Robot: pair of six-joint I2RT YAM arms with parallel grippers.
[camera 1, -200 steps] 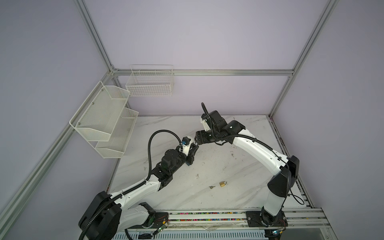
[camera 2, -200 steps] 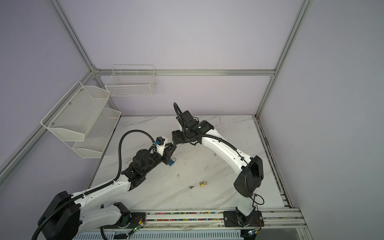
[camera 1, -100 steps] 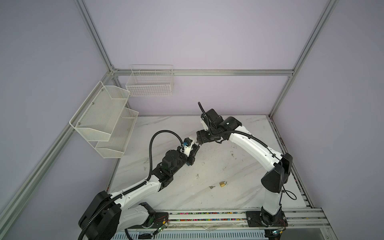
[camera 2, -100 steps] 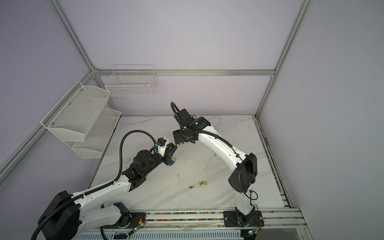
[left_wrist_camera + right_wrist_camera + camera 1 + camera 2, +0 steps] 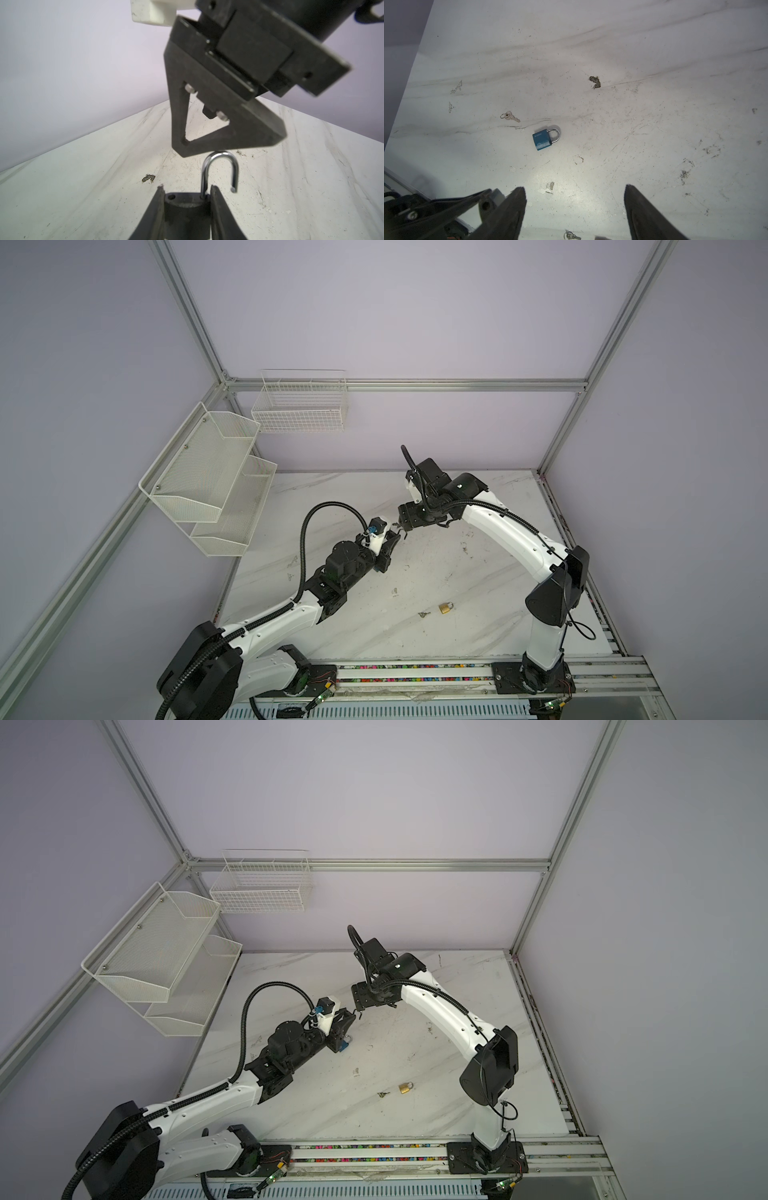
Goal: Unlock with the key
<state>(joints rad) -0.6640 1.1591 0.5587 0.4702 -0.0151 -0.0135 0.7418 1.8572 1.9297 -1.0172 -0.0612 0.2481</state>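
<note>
My left gripper is shut on the dark body of a padlock. Its silver shackle stands swung open, free end out of the body. One finger of my right gripper hangs just above the shackle, almost touching it. In both top views the left gripper and right gripper meet tip to tip above mid-table. The right gripper is open and grips nothing. A small ringed key shows between its fingers at the frame edge; what it rests on I cannot tell.
A shut blue padlock and a key lie on the marble in the right wrist view. A brass padlock and a small key lie toward the front. White mesh shelves and a wire basket hang on the walls.
The right arm's elbow has swung a little to the left and its wrist has turned slightly over the padlock. The left arm and both jaws have not visibly changed.
</note>
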